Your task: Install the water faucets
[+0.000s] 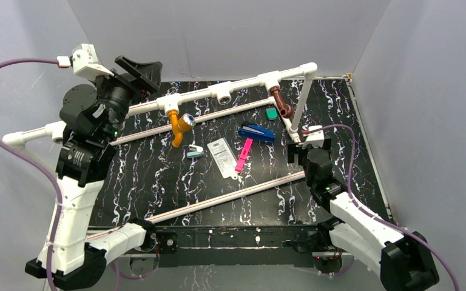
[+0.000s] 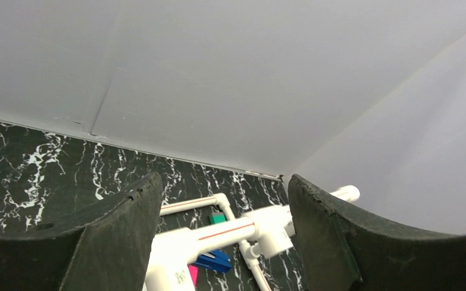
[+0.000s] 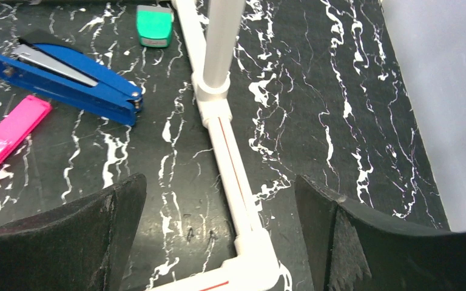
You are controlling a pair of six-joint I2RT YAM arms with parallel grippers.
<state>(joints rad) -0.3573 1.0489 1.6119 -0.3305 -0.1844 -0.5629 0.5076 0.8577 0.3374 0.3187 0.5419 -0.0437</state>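
Observation:
The orange faucet (image 1: 179, 127) with its silvery knob hangs from the left tee of the raised white pipe frame (image 1: 243, 82). The dark brown faucet (image 1: 281, 102) hangs from the right tee. Neither faucet shows in the wrist views. My left gripper (image 1: 141, 70) is open and empty, raised high at the far left above the frame; its wrist view (image 2: 218, 203) mostly shows the back wall, with the pipe (image 2: 230, 231) at the bottom. My right gripper (image 1: 298, 148) is open and empty, low over the frame's right corner elbow (image 3: 255, 260), with its fingers (image 3: 218, 197) on either side of the pipe (image 3: 227, 145).
A blue stapler (image 1: 256, 132), pink cutter (image 1: 243, 155), green block (image 1: 271, 113), white packet (image 1: 223, 157) and a small pale-blue item (image 1: 194, 151) lie inside the frame. The middle tee (image 1: 222, 93) holds no fitting. Grey walls enclose the table on three sides.

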